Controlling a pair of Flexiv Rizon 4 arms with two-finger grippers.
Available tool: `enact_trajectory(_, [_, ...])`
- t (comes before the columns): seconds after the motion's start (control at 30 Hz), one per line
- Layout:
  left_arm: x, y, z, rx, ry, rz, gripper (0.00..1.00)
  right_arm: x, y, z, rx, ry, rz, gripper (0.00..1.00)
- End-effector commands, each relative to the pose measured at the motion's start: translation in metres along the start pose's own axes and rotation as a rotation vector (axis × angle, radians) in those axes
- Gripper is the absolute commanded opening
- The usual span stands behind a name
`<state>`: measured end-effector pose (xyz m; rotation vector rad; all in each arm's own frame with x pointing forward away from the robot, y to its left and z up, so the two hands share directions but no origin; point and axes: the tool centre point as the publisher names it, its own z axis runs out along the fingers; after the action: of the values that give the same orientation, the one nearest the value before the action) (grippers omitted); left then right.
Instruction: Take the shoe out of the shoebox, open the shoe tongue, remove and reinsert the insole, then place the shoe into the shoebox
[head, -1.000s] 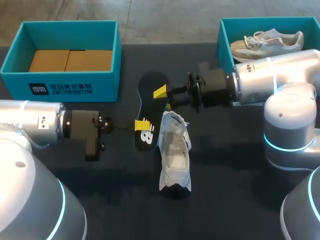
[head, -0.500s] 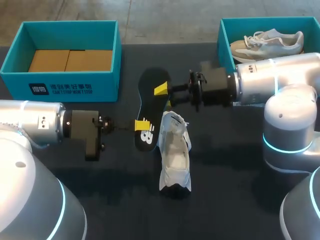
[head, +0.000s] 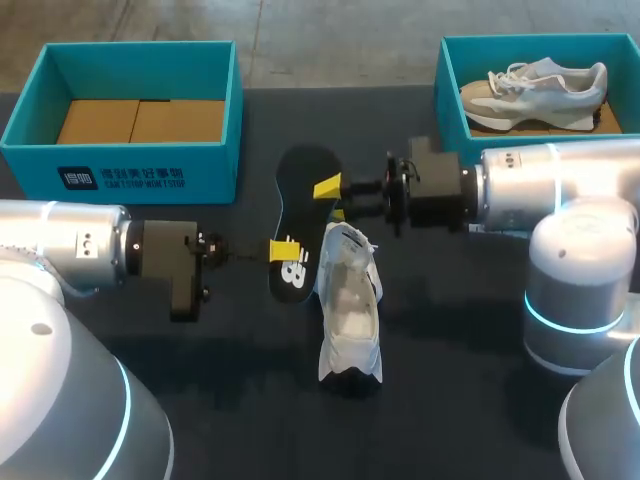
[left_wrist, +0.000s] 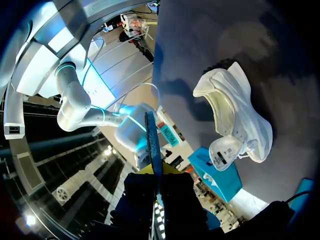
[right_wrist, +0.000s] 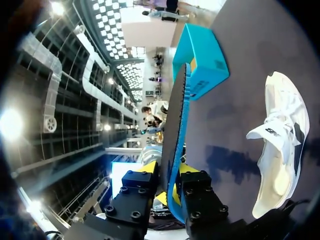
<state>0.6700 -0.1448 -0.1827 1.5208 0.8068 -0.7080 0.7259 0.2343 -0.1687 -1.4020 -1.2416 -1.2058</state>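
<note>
So at this point the left arm had the insole (head: 300, 215) pinched and held over the table. The left gripper (head: 284, 250) was clamped on the end with the logo, and the right gripper (head: 328, 187) was closing on the edge further up. Both wrist views showed it edge-on between the yellow tips. The shoe (head: 350, 310) lay on the table just beside the insole, well apart from the box (head: 140, 170).

I figured the next step was putting the insole back in. My take: let one gripper release so the other can swing the insole, aim the front end into the opening, and slide it in low and flat. The shoe looked light and nothing was holding it, so I'd expect it to scoot. I'd brace it with the free arm.
</note>
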Motion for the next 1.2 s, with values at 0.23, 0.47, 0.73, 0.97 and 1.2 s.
enact_trajectory(0.23, [0.0002,-0.001,0.001,-0.003,0.001,0.002,0.0,0.0018,-0.0012,0.005,0.005,-0.007,0.001,0.15])
enact_trajectory(0.47, [0.0002,-0.001,0.001,-0.003,0.001,0.002,0.0,0.0021,-0.0014,0.0065,0.007,-0.007,0.0,0.0])
enact_trajectory(0.73, [0.0002,-0.001,0.001,-0.003,0.001,0.002,0.0,0.0024,-0.0011,0.0081,0.016,-0.004,-0.005,0.0])
enact_trajectory(0.97, [-0.0009,-0.0008,0.0012,-0.005,-0.001,-0.001,1.0,0.0009,-0.0025,0.008,0.023,-0.001,-0.01,0.0])
enact_trajectory(1.2, [0.0009,-0.0007,-0.0039,-0.018,0.004,-0.026,1.0,-0.0034,-0.003,0.006,0.025,0.002,-0.015,0.0])
